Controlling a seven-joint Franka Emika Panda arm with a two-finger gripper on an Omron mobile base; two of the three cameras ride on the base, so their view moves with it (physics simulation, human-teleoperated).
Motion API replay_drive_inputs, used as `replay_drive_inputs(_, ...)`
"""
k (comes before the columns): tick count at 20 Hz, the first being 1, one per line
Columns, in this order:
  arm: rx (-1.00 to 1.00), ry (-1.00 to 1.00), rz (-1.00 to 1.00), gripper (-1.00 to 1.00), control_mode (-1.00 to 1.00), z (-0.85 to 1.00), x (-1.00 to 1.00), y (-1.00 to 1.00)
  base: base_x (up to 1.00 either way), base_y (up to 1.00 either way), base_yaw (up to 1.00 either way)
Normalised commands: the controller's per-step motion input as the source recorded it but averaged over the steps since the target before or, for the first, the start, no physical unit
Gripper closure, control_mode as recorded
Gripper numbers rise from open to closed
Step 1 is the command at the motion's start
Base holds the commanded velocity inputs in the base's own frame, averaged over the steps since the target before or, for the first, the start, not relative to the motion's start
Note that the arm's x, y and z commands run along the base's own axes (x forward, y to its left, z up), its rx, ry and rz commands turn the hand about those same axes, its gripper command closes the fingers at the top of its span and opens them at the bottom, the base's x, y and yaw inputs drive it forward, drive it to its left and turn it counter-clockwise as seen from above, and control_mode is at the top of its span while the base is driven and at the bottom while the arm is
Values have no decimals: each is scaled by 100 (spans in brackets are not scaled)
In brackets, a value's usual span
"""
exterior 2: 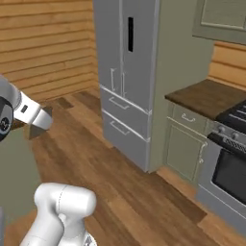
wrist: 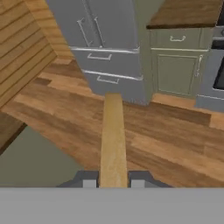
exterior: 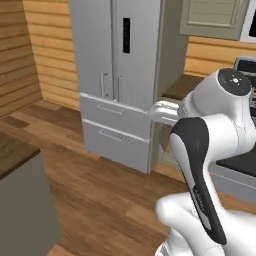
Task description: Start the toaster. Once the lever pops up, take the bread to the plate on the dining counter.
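Observation:
My gripper (wrist: 113,182) is shut on the bread (wrist: 113,140), a tan slice seen edge-on that runs straight out from between the two dark fingertips (wrist: 89,181). The hand hangs in the air above the wood floor and points toward the fridge. A corner of the dining counter (exterior: 12,150), dark wood planks on a pale green base, lies low at the left; the same corner of the dining counter (wrist: 8,127) sits left of the bread in the hand view. The toaster and the plate are out of view.
A tall steel fridge (exterior: 120,75) with two bottom drawers stands straight ahead. To its right are the wall counter with green drawers (exterior 2: 204,98) and a stove (exterior 2: 230,149). Open wood floor (exterior 2: 129,192) lies between me and them.

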Motion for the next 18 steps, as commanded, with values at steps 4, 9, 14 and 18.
replay_drive_inputs(4,0,0,0,100,100,0,0,0,100,0,69)
replay_drive_inputs(9,0,0,0,100,100,0,0,0,100,-15,66)
replay_drive_inputs(14,0,0,0,100,100,0,0,0,98,-50,56)
replay_drive_inputs(18,0,0,0,100,100,0,0,0,74,-72,43)
